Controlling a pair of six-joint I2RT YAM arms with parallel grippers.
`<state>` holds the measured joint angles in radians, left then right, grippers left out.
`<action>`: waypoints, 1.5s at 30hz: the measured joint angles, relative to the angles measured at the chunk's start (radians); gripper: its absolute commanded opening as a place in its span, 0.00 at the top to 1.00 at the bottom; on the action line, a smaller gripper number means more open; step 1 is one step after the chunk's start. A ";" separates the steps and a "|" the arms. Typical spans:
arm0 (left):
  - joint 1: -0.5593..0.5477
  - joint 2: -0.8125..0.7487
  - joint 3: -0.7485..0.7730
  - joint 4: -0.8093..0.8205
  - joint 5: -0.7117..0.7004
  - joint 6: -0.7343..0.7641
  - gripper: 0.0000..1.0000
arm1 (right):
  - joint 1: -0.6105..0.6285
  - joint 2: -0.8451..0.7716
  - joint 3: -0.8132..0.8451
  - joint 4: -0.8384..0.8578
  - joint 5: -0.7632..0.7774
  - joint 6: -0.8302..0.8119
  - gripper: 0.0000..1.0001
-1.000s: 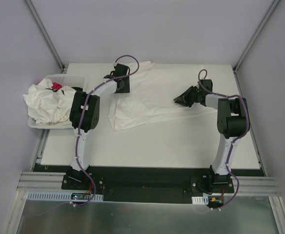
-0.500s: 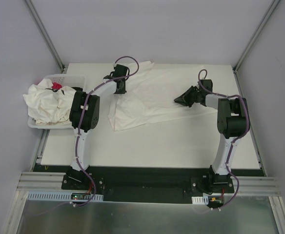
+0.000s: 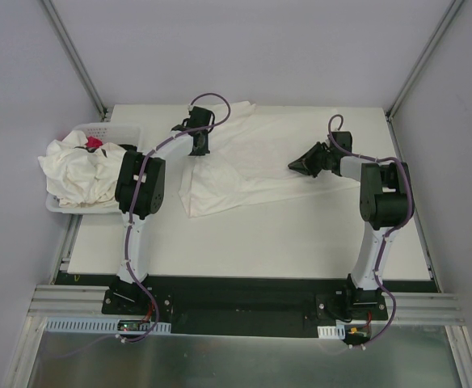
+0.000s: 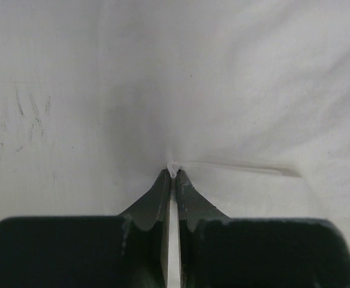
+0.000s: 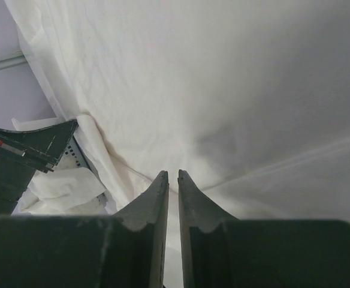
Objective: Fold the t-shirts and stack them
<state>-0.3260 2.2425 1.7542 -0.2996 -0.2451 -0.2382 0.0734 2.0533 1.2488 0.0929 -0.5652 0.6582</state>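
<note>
One off-white t-shirt point(image 3: 252, 162) lies spread across the back middle of the table. My left gripper point(image 3: 199, 148) is at its left edge. In the left wrist view this gripper point(image 4: 174, 171) is shut on a small pinched fold of the t-shirt point(image 4: 241, 90). My right gripper point(image 3: 294, 167) rests on the shirt's right part. In the right wrist view this gripper point(image 5: 172, 174) has its jaws almost together, a thin slit between them, and a crease in the cloth point(image 5: 223, 90) runs out from the tips. More t-shirts point(image 3: 78, 170) are heaped in the basket.
A white perforated basket point(image 3: 111, 129) stands at the table's left edge, with a small red packet point(image 3: 94, 143) on the heap inside. The right wrist view shows the left arm point(image 5: 19, 156) beyond the shirt. Grey walls close in the table on three sides.
The left gripper's jaws have closed onto the shirt's left edge. The right gripper's jaws have narrowed a little. Both arms stayed nearly in place.
</note>
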 measured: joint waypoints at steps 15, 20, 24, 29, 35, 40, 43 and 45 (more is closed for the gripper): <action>-0.045 -0.055 0.016 -0.080 -0.015 0.000 1.00 | 0.004 0.002 0.000 0.022 0.000 0.008 0.86; -0.077 -0.093 0.061 -0.124 -0.029 0.008 1.00 | 0.012 0.003 0.000 0.035 0.000 0.016 0.86; -0.108 -0.127 0.090 -0.156 -0.031 0.017 1.00 | 0.018 0.003 -0.009 0.053 -0.001 0.023 0.86; -0.135 -0.167 0.101 -0.171 -0.050 0.026 1.00 | 0.020 0.003 -0.021 0.069 -0.010 0.035 0.87; -0.139 -0.169 0.100 -0.184 -0.055 0.030 1.00 | 0.014 0.003 -0.069 0.098 -0.022 0.042 0.87; -0.137 -0.155 0.100 -0.185 -0.056 0.030 0.97 | -0.011 -0.006 -0.104 0.097 -0.027 0.043 0.87; -0.137 -0.120 0.100 -0.185 -0.056 0.029 0.84 | -0.033 -0.036 -0.118 0.097 -0.028 0.045 0.87; -0.137 -0.090 0.100 -0.184 -0.056 0.027 0.66 | -0.043 -0.058 -0.118 0.099 -0.029 0.045 0.87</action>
<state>-0.4625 2.1521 1.8545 -0.4839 -0.3008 -0.2111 0.0303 1.9953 1.1305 0.1921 -0.5938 0.7033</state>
